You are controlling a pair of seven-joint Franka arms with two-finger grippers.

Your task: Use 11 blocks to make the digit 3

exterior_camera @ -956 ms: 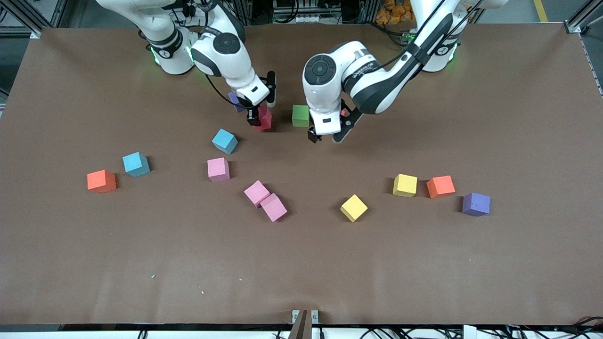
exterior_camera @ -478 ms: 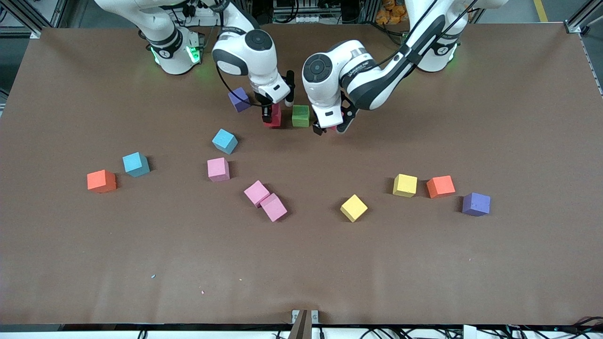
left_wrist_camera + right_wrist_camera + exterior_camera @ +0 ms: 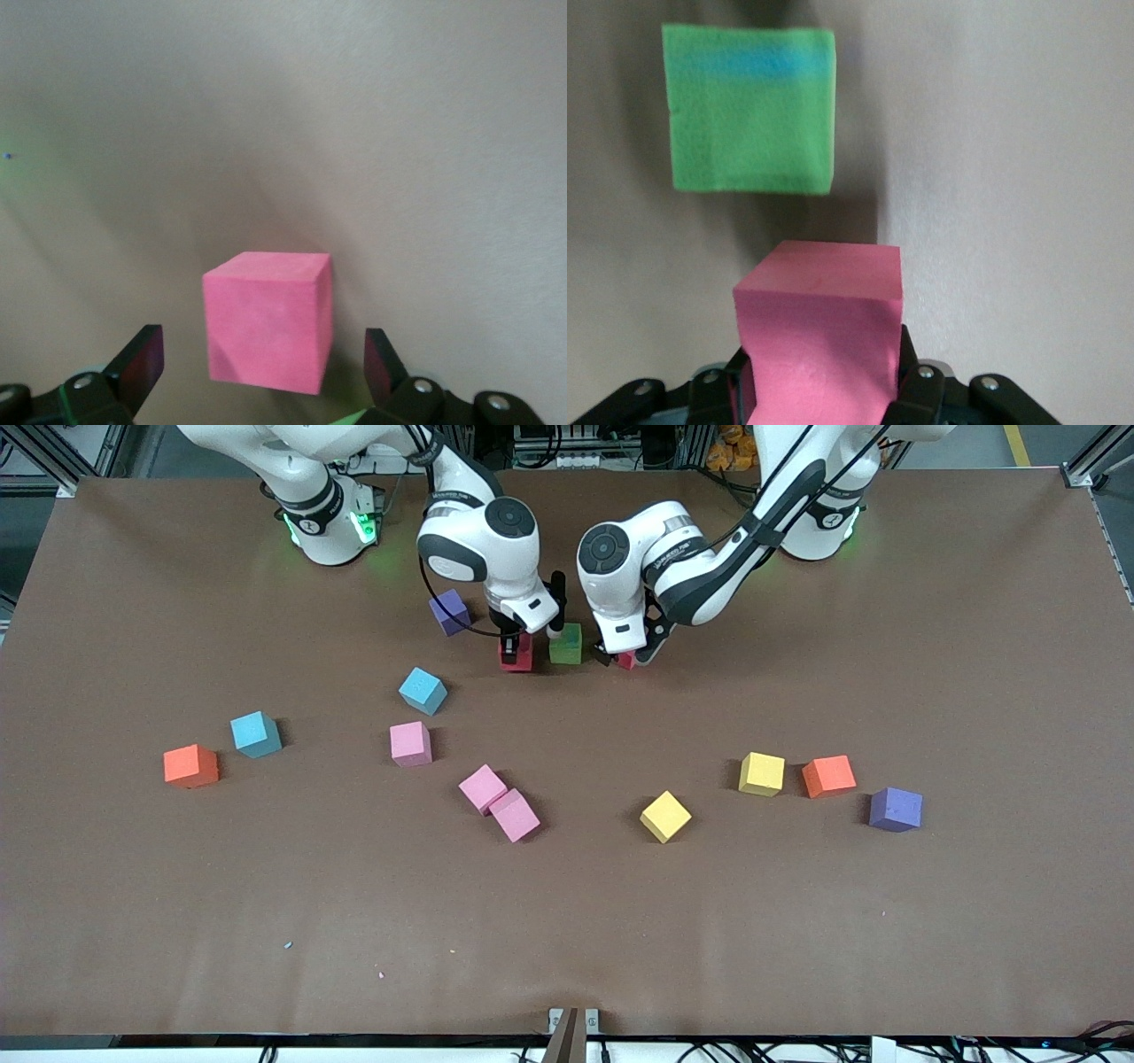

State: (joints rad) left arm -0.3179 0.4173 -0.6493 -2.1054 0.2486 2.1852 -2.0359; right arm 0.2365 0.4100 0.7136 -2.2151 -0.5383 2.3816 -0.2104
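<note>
The right gripper held a red block beside the green block; the left gripper, jaws wide, straddled another red block.

Brown table — metal frame rails at corners.

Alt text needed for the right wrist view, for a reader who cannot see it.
The right gripper is shut on a red block just above the brown table. A green block lies on the table close by, apart from the red one.
</note>
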